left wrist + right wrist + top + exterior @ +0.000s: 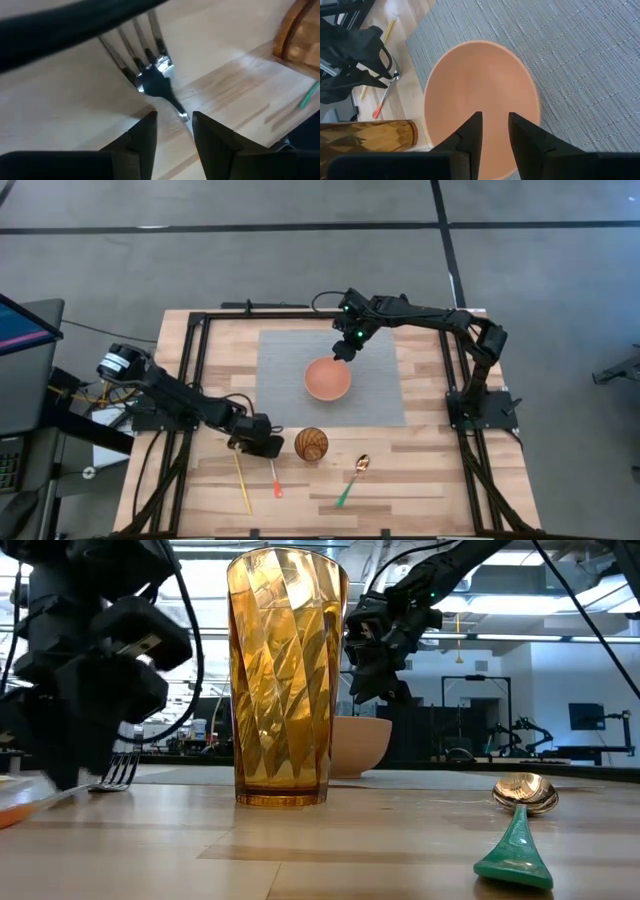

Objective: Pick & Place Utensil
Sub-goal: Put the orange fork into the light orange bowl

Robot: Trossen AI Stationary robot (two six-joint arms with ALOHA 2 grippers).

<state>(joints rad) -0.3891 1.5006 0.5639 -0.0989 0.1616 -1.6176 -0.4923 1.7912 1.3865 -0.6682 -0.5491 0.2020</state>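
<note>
Three utensils lie lower centre: a yellow stick (241, 483), a fork (274, 478), a spoon (353, 479). One glass (311, 444) and one bowl (327, 379) stand mid-frame. Left gripper (262, 446), fingers slightly parted, hovers over the fork head. Right gripper (345, 350), also parted, hangs above the bowl's upper rim.

fork (150, 70) head hidden under left end effector (172, 132)

Shiny metal fork (150, 70), faceted amber glass tumbler (287, 675), woven grey mat (375, 385), matt wood table (430, 470).
</note>
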